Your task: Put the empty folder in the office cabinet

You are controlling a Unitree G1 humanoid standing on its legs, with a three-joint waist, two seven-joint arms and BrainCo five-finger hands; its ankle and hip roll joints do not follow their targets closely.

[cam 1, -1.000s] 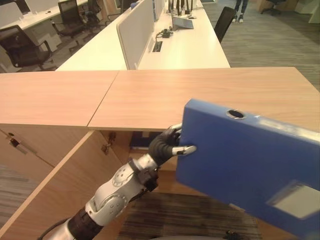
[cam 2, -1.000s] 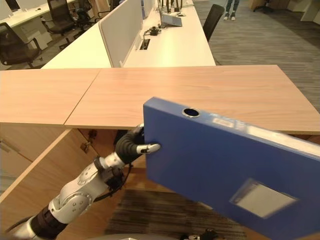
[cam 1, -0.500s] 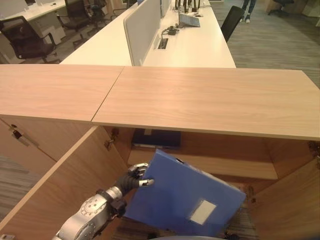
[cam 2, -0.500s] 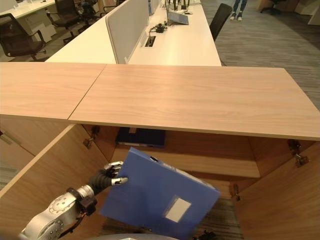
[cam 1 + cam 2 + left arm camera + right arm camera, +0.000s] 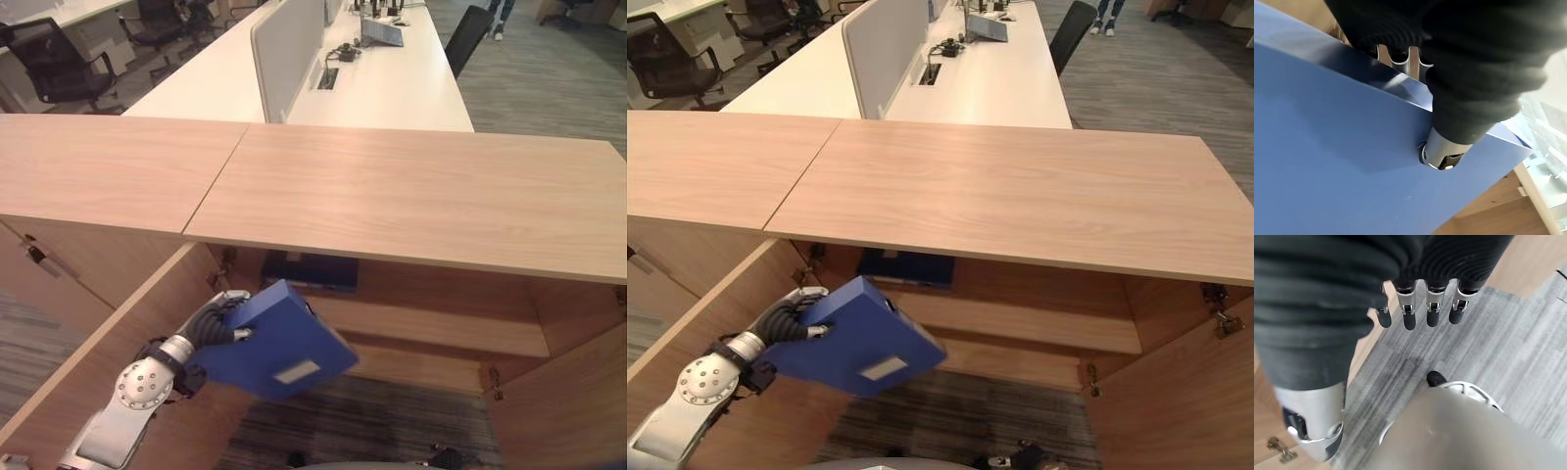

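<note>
Folder (image 5: 279,341) hangs pinched at one corner by the left hand (image 5: 217,319), tilted before the open cabinet (image 5: 411,323). It may twist loose or clip the shelf edge. Right hand (image 5: 1420,308) hangs relaxed, holding nothing.

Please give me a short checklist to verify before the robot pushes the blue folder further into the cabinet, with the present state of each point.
1. Hold on the folder: the left hand has fingers and thumb curled round the edge of the blue folder. Ok.
2. Cabinet open: the door beside the left arm is swung out and the inside shows. Ok.
3. Folder inside the cabinet: it hangs in front of the opening, below the cabinet top, resting on no shelf. Not ok.
4. Room on the shelf: a dark blue item lies at its back left; the rest looks bare. Ok.
5. Right hand out of the way: it hangs over the carpet, fingers straight. Ok.
6. Folder empty: cannot tell.
</note>
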